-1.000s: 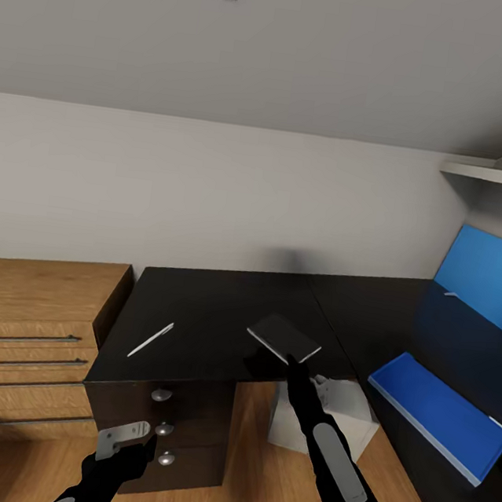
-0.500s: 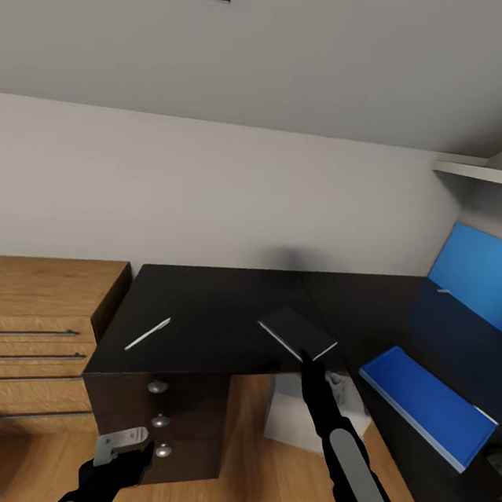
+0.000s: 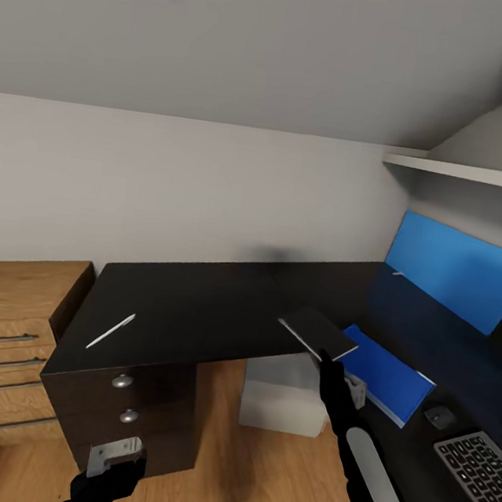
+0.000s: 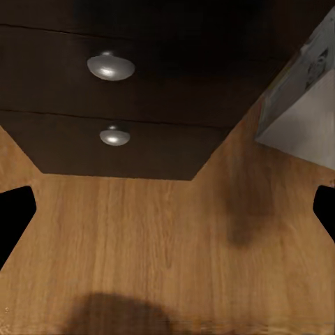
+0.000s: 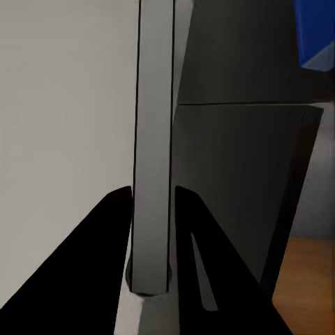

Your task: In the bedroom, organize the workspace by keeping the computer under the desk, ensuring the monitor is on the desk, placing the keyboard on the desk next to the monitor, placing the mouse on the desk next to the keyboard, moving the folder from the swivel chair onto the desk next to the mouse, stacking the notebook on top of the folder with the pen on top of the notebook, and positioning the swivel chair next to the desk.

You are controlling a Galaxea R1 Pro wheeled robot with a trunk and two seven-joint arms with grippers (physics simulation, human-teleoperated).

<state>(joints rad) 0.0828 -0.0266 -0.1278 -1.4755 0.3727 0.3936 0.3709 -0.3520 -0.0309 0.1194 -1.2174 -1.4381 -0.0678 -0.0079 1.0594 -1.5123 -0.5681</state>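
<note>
right gripper [image 5: 152, 209] pinching notebook [image 3: 318, 333], seemingly airborne

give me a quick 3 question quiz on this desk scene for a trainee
1. True or false: the right gripper is shut on the notebook.
2. Which lies on the desk nearest the wooden drawer chest? A) pen B) mouse C) keyboard
3. Fill in: the light-grey computer stands ____ the desk.

Key: 1 true; 2 A; 3 under.
</note>
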